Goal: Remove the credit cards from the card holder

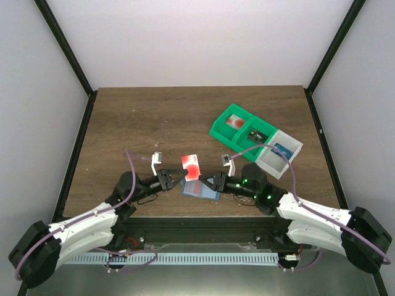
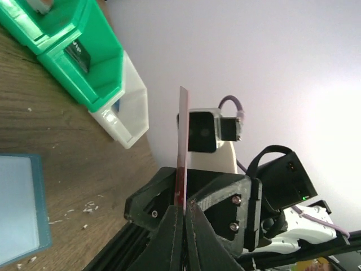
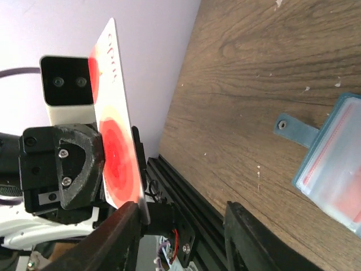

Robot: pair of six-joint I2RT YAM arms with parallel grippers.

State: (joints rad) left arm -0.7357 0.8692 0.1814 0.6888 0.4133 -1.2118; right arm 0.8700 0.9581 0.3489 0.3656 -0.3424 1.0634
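One credit card (image 1: 191,165) stands pinched in the left claw (image 2: 184,217); the right claw (image 3: 183,210) gapes wide.

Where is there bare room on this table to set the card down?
Bare wood: far-left table, between left wall and bins. Crowded: near centre, where left pincer, right pincer, credit card and card holder bunch.

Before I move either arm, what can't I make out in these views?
- card holder: cut by the frame edge in both wrist views, partly under the jaws in the top view; cards left inside cannot be counted.
- credit card: edge-on in the left wrist view; print unreadable in all.
- right gripper: right wrist view; the card's lower edge hides whether a finger touches it.
- compartment bins: contents too small in the top view.
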